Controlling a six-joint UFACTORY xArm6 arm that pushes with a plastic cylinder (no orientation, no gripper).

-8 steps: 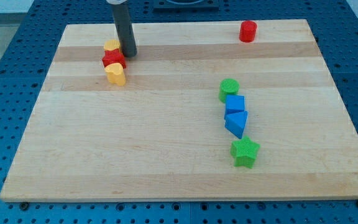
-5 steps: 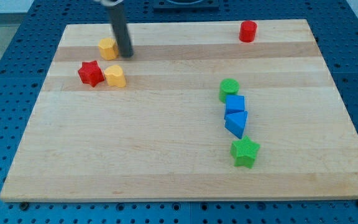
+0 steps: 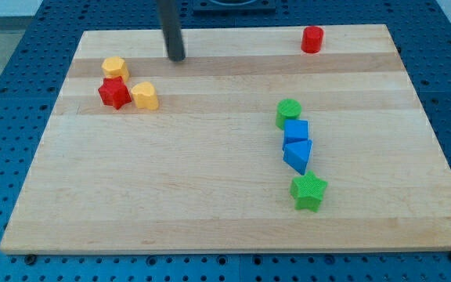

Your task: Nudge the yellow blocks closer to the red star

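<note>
Pale wooden board (image 3: 210, 204), smooth; matt dark rod (image 3: 171, 31).

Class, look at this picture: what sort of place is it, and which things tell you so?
Probably a robotics lab bench: a wooden board lies on blue perforated matting, small coloured blocks such as the red star sit on it, and my tip moves nearby.

We're in a lab here, folks. A pale wooden board (image 3: 210, 204) sits on a blue pegboard bench (image 3: 10, 94) dotted with holes, toy blocks scattered across it.
</note>
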